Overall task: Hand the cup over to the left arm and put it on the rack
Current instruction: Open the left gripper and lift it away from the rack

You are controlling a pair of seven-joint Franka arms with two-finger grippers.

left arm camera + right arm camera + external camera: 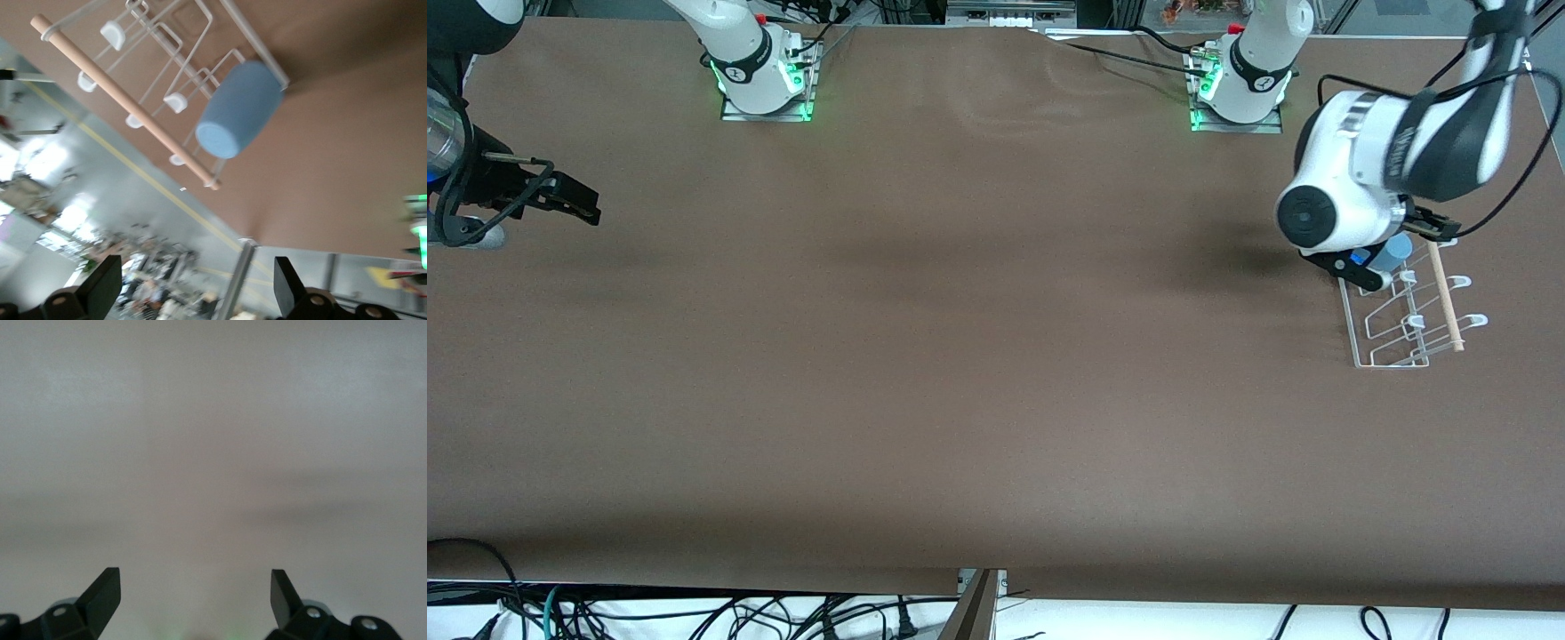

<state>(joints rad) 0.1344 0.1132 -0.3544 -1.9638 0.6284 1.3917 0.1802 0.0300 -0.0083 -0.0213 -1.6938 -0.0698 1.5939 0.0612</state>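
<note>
The light-blue cup (pixel 1392 256) sits upturned and tilted on a peg of the white wire rack (pixel 1405 331), at the rack's end farther from the front camera. In the left wrist view the cup (pixel 239 110) rests on the rack (pixel 167 41) beside the wooden dowel (pixel 120 100), its closed base toward the camera. My left gripper (pixel 1396 245) hangs over the cup, open and empty; its fingers are apart from the cup in the left wrist view (pixel 197 270). My right gripper (pixel 578 203) waits open and empty at the right arm's end of the table, also shown in the right wrist view (pixel 195 581).
The dowel (pixel 1446 299) lies across the rack. The two arm bases (pixel 763 71) (pixel 1240 84) stand along the table's edge farthest from the front camera. Cables hang below the table's front edge.
</note>
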